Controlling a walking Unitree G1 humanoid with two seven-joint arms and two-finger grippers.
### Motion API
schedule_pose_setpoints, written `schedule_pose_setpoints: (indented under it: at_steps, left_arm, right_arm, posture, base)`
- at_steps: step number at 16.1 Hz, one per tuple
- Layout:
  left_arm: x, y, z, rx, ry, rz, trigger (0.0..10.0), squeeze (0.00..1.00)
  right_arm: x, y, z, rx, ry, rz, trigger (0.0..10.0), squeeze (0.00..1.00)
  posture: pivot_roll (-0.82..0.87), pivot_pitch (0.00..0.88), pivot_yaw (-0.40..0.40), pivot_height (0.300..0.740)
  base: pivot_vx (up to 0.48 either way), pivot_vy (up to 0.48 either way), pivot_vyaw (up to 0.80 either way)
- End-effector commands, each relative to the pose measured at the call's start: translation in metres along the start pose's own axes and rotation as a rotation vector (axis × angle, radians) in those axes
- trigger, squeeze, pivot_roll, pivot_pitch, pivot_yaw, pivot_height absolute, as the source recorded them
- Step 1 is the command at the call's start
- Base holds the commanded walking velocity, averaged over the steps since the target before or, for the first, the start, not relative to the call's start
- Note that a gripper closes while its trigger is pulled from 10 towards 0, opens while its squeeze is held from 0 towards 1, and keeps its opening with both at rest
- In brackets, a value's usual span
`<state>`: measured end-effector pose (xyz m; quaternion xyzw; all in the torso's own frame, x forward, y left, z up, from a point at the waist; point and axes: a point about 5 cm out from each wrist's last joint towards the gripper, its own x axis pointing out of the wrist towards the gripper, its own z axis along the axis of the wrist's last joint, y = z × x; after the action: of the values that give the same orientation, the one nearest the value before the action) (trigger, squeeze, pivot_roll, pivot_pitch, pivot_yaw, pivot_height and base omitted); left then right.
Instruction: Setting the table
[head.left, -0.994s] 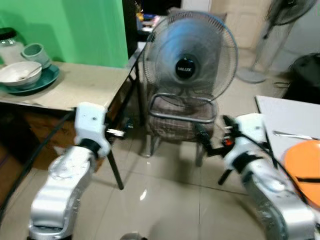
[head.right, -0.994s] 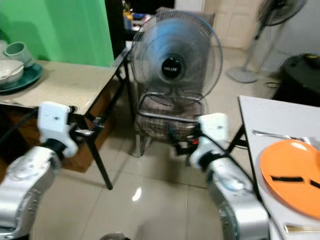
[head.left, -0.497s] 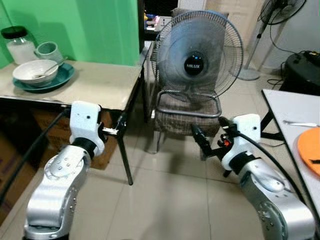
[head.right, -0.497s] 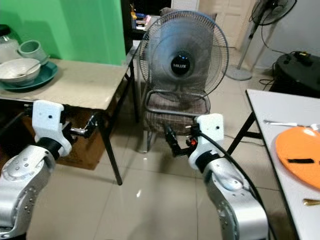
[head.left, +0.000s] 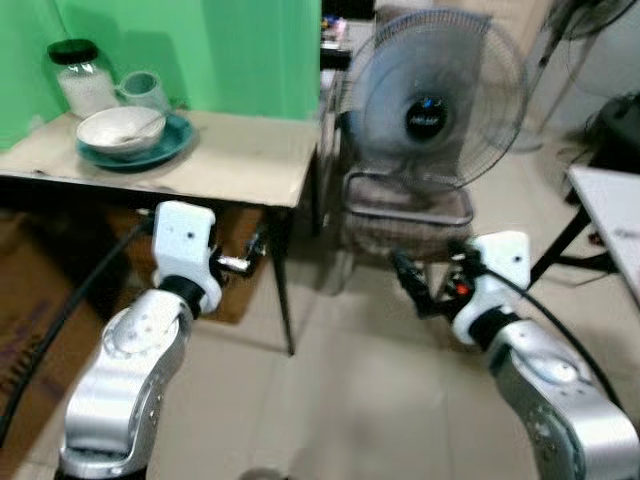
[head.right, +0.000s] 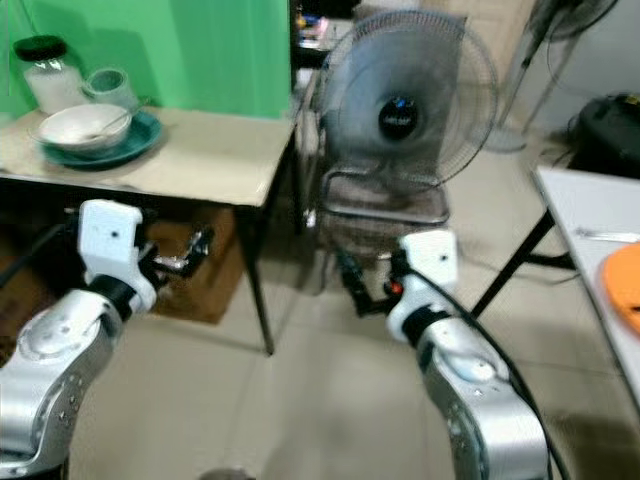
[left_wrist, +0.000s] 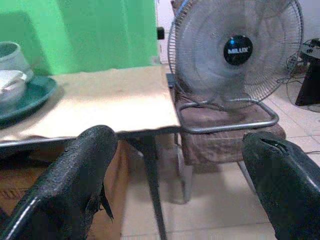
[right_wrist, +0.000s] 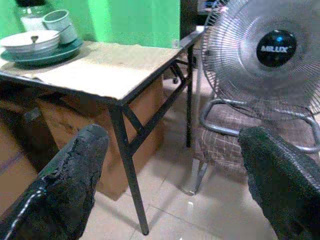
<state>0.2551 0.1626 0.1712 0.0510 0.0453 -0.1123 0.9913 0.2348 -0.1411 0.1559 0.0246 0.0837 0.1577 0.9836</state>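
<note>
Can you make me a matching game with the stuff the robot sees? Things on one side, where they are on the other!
Things:
1. bowl
2. fan
3. jar
4. orange plate

Places:
A. on the chair
B. at the back corner of the tan table, by the green wall
C. on the white table at the right
D. on the teal plate, with a spoon in it

Pairs: 1-D, 2-A, 3-B, 4-C
</note>
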Motion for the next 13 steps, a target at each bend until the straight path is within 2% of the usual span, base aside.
schedule_pose_setpoints:
  at_steps: [1, 8, 10, 13]
  left_arm:
    - [0.0002, 0.0033, -0.0002, 0.007, 0.004, 0.006, 10.0, 0.0]
    - [0.0004, 0.0042, -0.0011, 0.007, 0.006, 0.008, 10.0, 0.0]
    - [-0.0001, 0.0046, -0.0007, 0.004, 0.0, 0.011, 10.0, 0.0]
    - [0.0017, 0.0065, -0.0005, -0.004, -0.003, 0.038, 10.0, 0.0]
  right_arm:
    - [0.0012, 0.0026, 0.001, 0.006, 0.001, 0.009, 10.0, 0.0]
    - [0.0013, 0.0028, 0.0002, -0.003, 0.012, 0.024, 10.0, 0.0]
    - [0.0013, 0.0018, 0.0002, 0.005, 0.011, 0.018, 10.0, 0.0]
    - [0.0024, 0.0013, 0.0015, -0.033, 0.008, 0.015, 10.0, 0.0]
  posture:
    - [0.1, 0.0, -0.009, 0.74]
    - [0.09, 0.0, -0.011, 0.74]
    - [0.09, 0.0, -0.009, 0.74]
    - [0.09, 0.0, -0.003, 0.74]
  base:
    - [0.0, 0.33, 0.0]
    - [0.0, 0.327, 0.0]
    - [0.0, 0.0, 0.0]
    - [0.0, 0.0, 0.0]
